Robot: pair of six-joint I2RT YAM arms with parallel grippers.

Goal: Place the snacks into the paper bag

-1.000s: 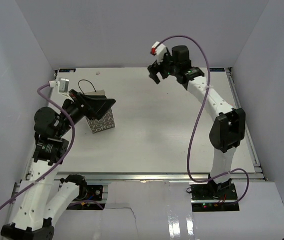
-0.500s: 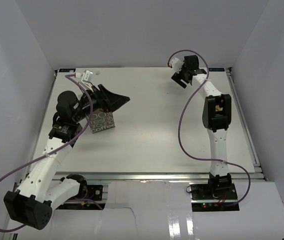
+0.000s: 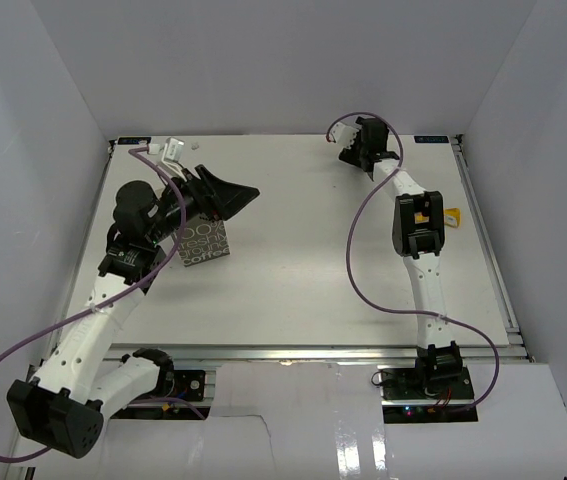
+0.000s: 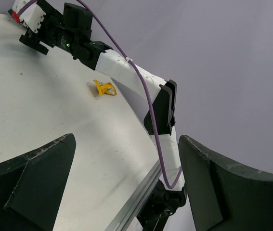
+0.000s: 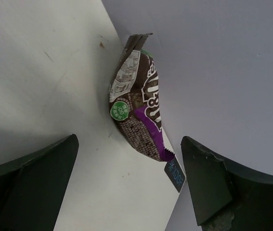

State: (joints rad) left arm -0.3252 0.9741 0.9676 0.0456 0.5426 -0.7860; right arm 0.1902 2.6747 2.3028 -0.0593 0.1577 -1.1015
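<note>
Left gripper: my left gripper (image 3: 231,194) stands wide, its two dark fingers (image 4: 30,185) spread far apart and holding nothing. In the left wrist view the table, the yellow packet and my right arm show in the gap.
Left gripper, place: raised over the left half of the table (image 3: 303,285), at the top of the paper bag. I cannot tell whether a finger touches the bag.
Paper bag: the paper bag (image 3: 204,244) stands upright on the left side of the table, with pale lettering on its near face. Its mouth is hidden under my left gripper, so I cannot tell what is inside.
Right gripper: my right gripper (image 3: 358,150) is wide as well, with nothing held.
Right gripper, place: at the far edge of the table, right of centre, facing the far wall (image 5: 213,57).
Purple packet: the purple packet (image 5: 139,115) is brown and purple with a round green mark. It stands on edge where the table meets the far wall and leans on the wall. It is ahead of my right fingers and apart from them.
Yellow packet: the yellow packet (image 3: 450,214) lies on the right side of the table, just right of my right arm (image 3: 420,228) and well apart from the paper bag.
</note>
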